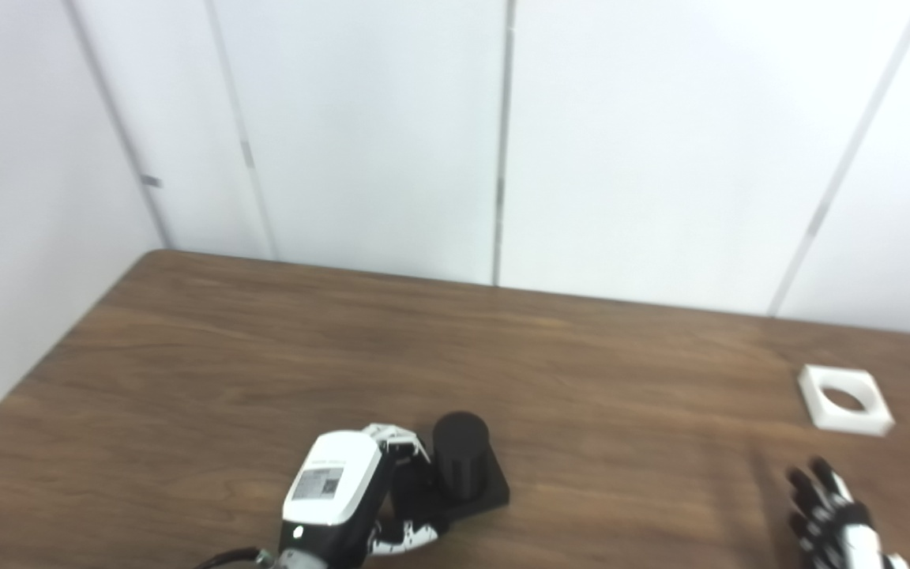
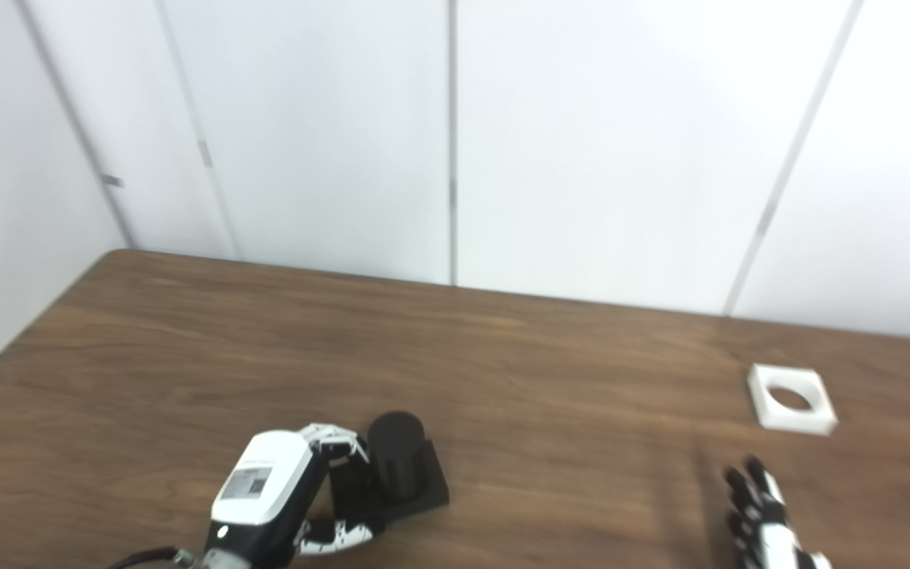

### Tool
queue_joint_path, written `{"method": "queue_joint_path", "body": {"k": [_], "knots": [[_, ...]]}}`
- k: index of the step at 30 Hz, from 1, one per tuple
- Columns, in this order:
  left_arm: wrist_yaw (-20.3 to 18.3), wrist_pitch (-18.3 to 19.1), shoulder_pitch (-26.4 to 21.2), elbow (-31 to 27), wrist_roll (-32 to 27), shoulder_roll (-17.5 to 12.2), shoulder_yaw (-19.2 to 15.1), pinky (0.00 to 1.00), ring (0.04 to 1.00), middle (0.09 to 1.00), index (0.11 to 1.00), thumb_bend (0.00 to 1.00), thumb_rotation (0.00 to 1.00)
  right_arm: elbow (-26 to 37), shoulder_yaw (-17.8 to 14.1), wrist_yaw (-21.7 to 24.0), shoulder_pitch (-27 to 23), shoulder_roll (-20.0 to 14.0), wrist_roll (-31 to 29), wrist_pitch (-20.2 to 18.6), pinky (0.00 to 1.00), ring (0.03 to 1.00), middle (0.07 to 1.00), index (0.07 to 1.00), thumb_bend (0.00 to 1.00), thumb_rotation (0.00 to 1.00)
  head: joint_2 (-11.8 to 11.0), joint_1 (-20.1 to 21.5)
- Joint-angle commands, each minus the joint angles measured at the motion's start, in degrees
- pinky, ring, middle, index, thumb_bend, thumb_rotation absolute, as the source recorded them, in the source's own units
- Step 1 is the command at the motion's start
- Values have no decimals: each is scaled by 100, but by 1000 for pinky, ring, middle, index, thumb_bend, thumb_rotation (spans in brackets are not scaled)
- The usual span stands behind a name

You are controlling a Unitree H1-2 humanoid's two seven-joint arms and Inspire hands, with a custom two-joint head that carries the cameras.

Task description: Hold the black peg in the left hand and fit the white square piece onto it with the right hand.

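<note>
Black plastic peg (image 1: 460,454), a short upright cylinder on a flat square black base, stands near the front edge of the brown wood-grain table (image 1: 344,348), left of centre. The left hand (image 1: 392,494) is up against its left side, fingers spread around the base and the cylinder's lower part; contact looks likely, but a firm clamp can't be confirmed, since the white wrist housing hides the palm. The peg base rests flat on the table, not lifted.

White square piece (image 1: 845,399), a flat plastic block with a round hole through its middle, lies flat on the table far to the right, well apart from the peg. The right hand (image 1: 830,510) sits nearer the front edge than the piece, slightly left of it, dark fingers extended and apart, holding nothing and pointing up-table roughly toward the piece. It is clearly not touching.

Key relation: the piece lies ahead of the right hand and a bit to its right, so the reach goes forward and slightly outward. The right hand is far nearer to it than the left. The hole axis is vertical and matches the upright peg.

Hard to read: the right hand is cut off by the bottom edge and its thumb is not visible. The left thumb is in plain view along the near side of the base.
</note>
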State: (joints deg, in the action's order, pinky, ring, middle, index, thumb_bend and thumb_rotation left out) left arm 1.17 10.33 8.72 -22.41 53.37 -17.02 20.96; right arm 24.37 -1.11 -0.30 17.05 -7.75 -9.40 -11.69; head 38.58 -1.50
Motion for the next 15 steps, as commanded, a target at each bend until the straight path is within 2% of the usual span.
{"method": "queue_joint_path", "body": {"k": [1,8,15], "knots": [[67,-280,51,-115,89,15,45,679,771,724,485,515,48,228,90,0,89,258,26,-88,1000,992,943,987,433,1000,59,62],[-173,-663,266,-245,102,50,60,681,768,723,485,515,49,366,235,-130,79,269,163,-288,1000,982,936,974,462,1000,314,327],[-381,-1023,385,-329,76,33,54,671,764,726,485,514,48,531,309,-235,81,282,325,-487,1000,967,919,958,501,1000,462,484]]}}
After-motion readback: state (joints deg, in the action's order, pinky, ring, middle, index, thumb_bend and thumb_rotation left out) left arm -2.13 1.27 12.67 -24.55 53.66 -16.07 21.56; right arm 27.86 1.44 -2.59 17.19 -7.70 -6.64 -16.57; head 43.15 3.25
